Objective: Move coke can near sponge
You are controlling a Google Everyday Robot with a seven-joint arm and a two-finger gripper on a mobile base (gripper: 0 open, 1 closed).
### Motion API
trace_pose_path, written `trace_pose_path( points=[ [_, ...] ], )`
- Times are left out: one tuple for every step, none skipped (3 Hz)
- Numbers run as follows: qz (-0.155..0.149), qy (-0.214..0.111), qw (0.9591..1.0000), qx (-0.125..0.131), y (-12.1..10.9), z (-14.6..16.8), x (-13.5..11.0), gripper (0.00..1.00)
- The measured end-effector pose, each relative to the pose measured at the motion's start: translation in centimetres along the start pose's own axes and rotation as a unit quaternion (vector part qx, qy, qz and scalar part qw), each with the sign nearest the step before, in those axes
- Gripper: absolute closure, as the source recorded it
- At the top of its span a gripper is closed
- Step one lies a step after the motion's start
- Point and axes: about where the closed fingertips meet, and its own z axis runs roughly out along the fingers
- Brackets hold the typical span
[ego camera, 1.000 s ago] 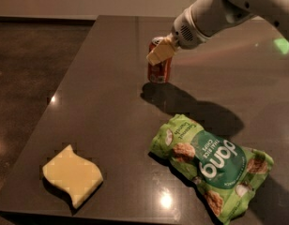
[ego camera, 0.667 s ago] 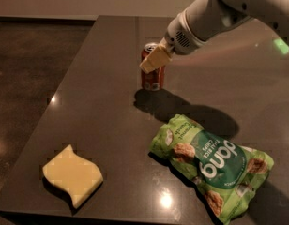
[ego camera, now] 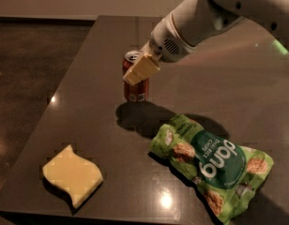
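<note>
One gripper (ego camera: 139,69) clasps the can (ego camera: 136,91) near its top, keeping it upright, likely for transfer to the distant sponge (ego camera: 72,175).

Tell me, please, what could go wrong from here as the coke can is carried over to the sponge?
The gripper holds the coke can near its top, so it could tip or slip when released. The sponge lies close to a corner of the table; overshooting might push it off the edge. The chip bag lies beside the route, so the arm could brush it.
</note>
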Motion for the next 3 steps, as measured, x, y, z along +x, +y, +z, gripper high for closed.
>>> trace_pose_path(
  points=[
    [-0.048,0.004,0.9986,-0.024,3.1,0.6,-0.7,1.00],
    [-0.092,0.009,0.9943,-0.053,5.8,1.6,-0.6,1.00],
    [-0.129,0.007,0.9885,-0.079,8.1,2.6,-0.6,1.00]
  ],
)
